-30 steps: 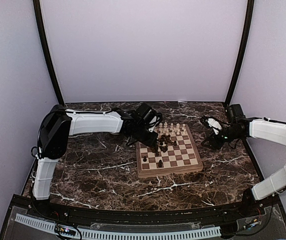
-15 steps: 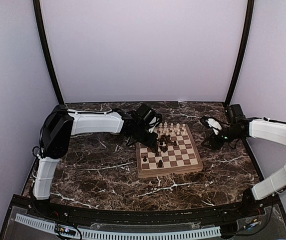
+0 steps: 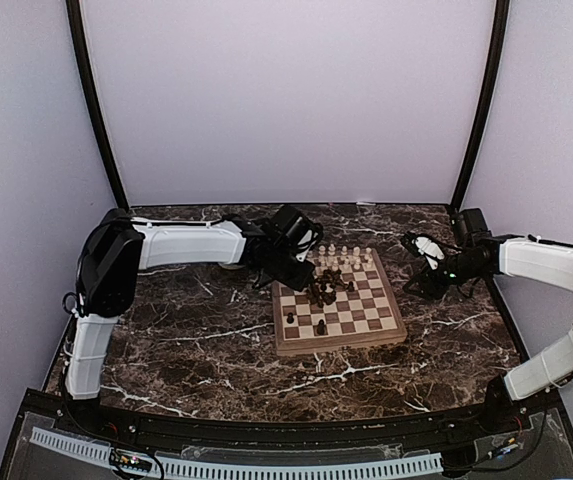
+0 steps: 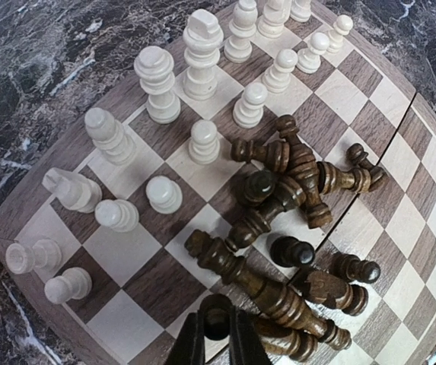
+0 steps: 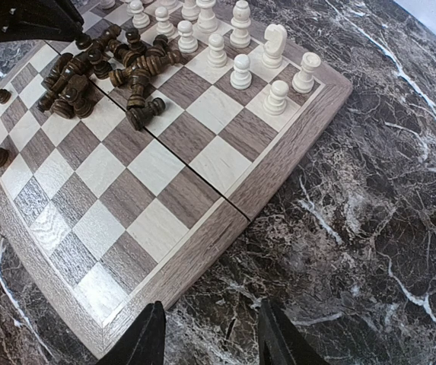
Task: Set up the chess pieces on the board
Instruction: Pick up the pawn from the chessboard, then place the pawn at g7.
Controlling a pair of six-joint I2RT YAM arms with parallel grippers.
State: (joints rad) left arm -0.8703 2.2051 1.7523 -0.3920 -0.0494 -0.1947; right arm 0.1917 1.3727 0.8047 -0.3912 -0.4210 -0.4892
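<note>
Here the left tool (image 4: 216,344) pinches a dark piece (image 4: 216,315), the toppled dark pieces (image 4: 294,179) just ahead on the board (image 4: 138,285); the right tool (image 5: 211,338) gapes wide over the surface (image 5: 370,251), the board's edge just ahead.

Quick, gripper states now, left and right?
Left gripper: shut on a dark chess piece.
Right gripper: open, holding nothing, over the table beside the board.
</note>
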